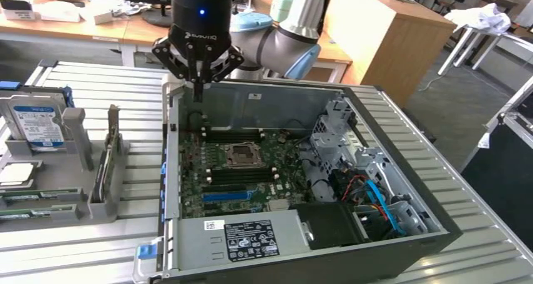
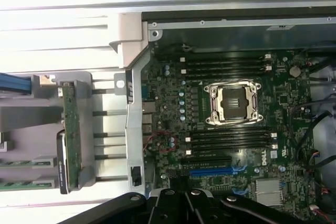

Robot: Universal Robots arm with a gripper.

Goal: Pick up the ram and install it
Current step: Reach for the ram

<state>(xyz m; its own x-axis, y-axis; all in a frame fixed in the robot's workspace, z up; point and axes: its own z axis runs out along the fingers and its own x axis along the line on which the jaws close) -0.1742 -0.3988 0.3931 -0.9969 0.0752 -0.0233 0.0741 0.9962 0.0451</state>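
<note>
end effector [image 1: 198, 95], in the exterior view, hangs over the far rim of the open computer case [image 1: 249, 100], its fingers pressed together with nothing between them. the ram [image 1: 106, 156] stands on its long edge in a grey holder [image 1: 79, 206] on the ribbed tabletop [image 1: 100, 78], on the exterior view's left and well apart from the end effector. a hard drive [image 1: 37, 125] with a blue-white label leans in the same holder, behind the ram. inside the case the motherboard [image 1: 241, 171] lies flat, with a bare processor socket [image 1: 243, 153] at its middle and a blue slot strip [image 1: 226, 196] nearer the power supply [image 1: 241, 237].

in the wrist view the end effector [image 2: 184, 205] shows as a black body at the picture's edge. the ram [image 2: 72, 129] appears as a long green board in the holder [image 2: 31, 124], outside the case wall. black memory slots [image 2: 226, 65] run in two groups on either side of the socket [image 2: 232, 103]; the ram is not yet in them.
</note>
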